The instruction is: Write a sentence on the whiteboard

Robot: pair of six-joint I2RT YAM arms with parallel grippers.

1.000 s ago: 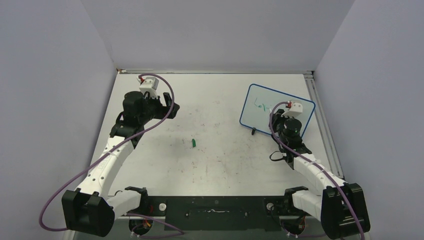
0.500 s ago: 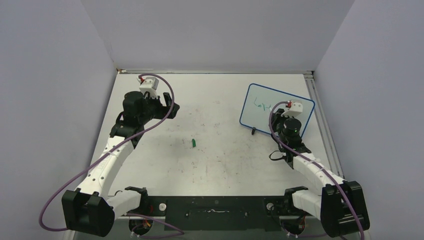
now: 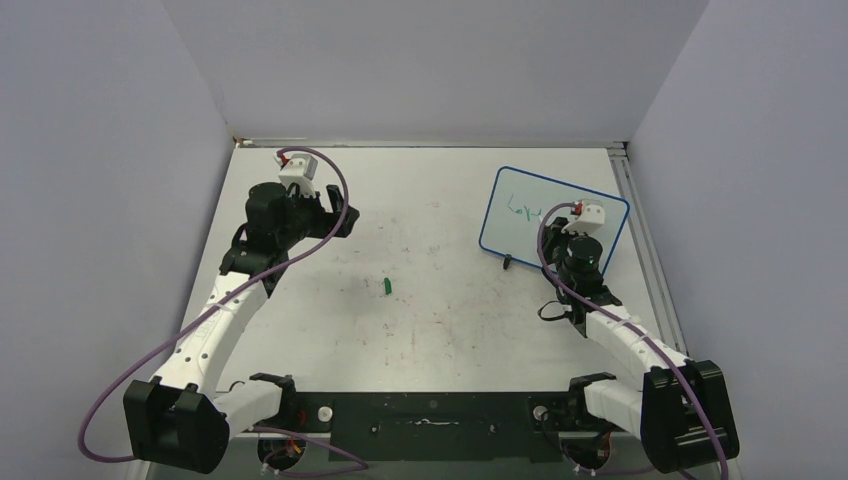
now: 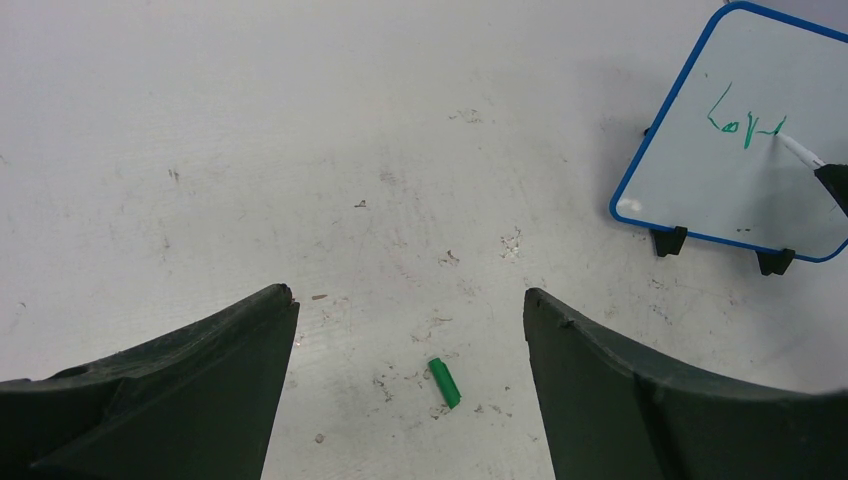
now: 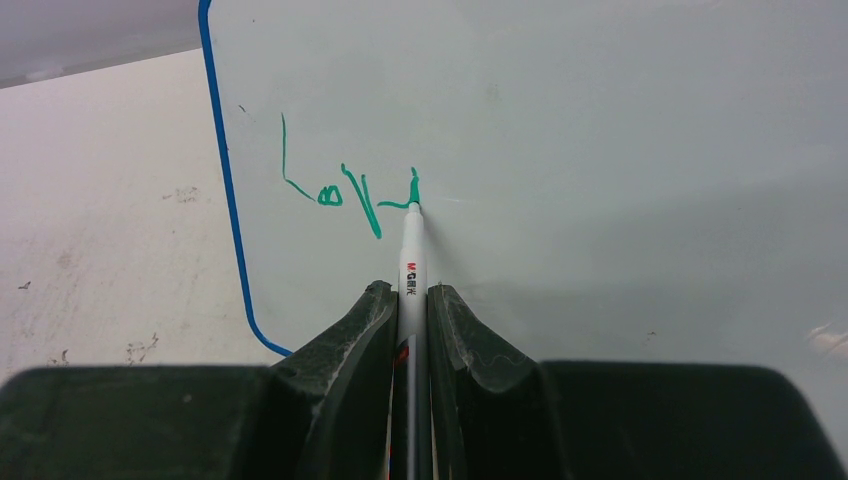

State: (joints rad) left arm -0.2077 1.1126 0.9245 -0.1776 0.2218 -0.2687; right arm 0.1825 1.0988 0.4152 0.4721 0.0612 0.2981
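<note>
The table point(image 3: 440, 300) carries the whiteboard point(image 3: 505, 232), which is propped on small black feet along its near edge. That is the main risk. The board looks unsecured, so a hard press could push it back or rock it on the feet, and the line would skip or smear.

The left gripper point(image 4: 408, 300) hangs well to the left of the board with its jaws wide apart and nothing between them. It does not steady the board.

The right gripper point(image 5: 410, 292) is at the board's face, with its jaws closed narrowly on the marker point(image 5: 411, 250). The tip touches the board in its upper left part. If the barrel slips or twists between the jaws, the tip will lift or dig in and the letter will come out wrong. The wrist could also drag across wet ink.

A green cap point(image 4: 444, 381) lies on the table well to the left of the board, out of the way.

The sentence point(image 5: 345, 195) is barely started. In green it reads "Lov", plus a stroke that is probably the start of an "e". The barrel print seems to say "M&G", and the marks after it are too small to read.
</note>
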